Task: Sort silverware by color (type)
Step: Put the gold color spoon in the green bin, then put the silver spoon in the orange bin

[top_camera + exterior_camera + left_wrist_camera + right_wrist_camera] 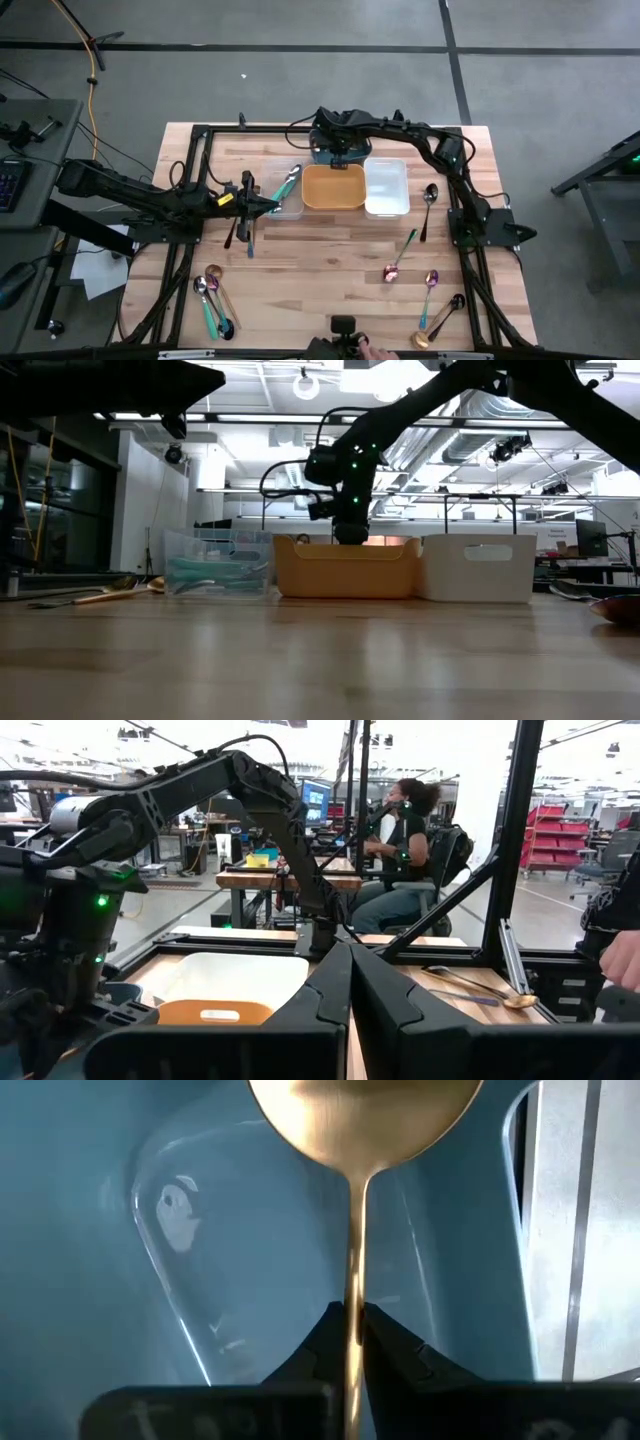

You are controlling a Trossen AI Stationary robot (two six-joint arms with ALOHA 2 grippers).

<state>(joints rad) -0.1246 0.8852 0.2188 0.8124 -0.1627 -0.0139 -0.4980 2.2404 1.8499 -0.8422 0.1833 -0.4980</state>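
My right gripper (350, 1315) is shut on a gold spoon (362, 1120). It hovers past the far side of the orange tray (334, 187), over a blue bin (340, 152). My left gripper (268, 205) is shut and holds nothing, level beside the clear tray (287, 200), where teal-handled pieces (290, 182) lie. A black spoon (428, 198), pink-purple spoons (400, 258) (430, 285) and a gold and a black piece (440, 320) lie flat at the right. A mixed cluster (215, 295) lies near left. Two dark pieces (245, 235) lie by the left gripper. My right gripper pinches the gold spoon's thin handle (353, 1280) between its two fingers. The fingers point down from above and cross the handle. The spoon lies across the fingertips with its bowl (365, 1115) out to the side, over the blue bin; whether the bowl touches it cannot be told.
The white tray (386, 187) stands right of the orange one; all three trays sit in a row at the table's middle far part. Black frame rails (200, 200) run along the table's sides. A person's hand (375, 350) shows at the near edge. Another person (400, 840) sits beyond the table.
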